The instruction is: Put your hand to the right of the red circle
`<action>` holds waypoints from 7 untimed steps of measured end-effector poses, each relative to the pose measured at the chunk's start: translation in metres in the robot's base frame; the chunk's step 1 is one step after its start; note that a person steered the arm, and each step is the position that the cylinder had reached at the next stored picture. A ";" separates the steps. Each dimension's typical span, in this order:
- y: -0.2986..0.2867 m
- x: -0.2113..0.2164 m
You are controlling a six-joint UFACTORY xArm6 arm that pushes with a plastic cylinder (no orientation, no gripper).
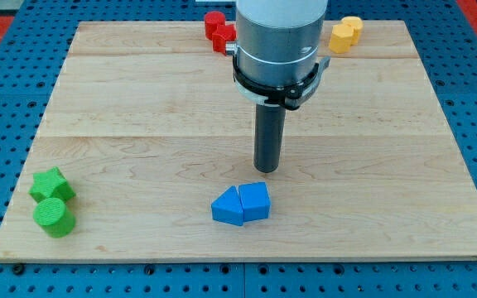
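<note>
My tip (267,168) rests on the wooden counter (139,108) near the middle, just above the two touching blue blocks (241,204) and well below the red blocks (219,31) at the view's top edge, which sit just left of the arm's grey body; which of them is the red circle I cannot tell. The arm carries no hand, only the dark rod, grasping nothing. Two yellow blocks sit at the view's top right, and a green star-like block (50,185) and green cylinder (54,216) touch at the bottom left.
</note>
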State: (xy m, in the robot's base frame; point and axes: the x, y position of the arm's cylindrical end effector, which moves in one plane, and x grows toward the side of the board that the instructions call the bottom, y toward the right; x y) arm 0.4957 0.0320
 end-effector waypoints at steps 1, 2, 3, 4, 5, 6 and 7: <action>0.000 0.000; 0.012 0.001; 0.004 0.003; 0.005 0.003; 0.005 -0.001; -0.018 -0.021; -0.002 -0.084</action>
State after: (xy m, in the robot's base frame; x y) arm 0.4122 0.0302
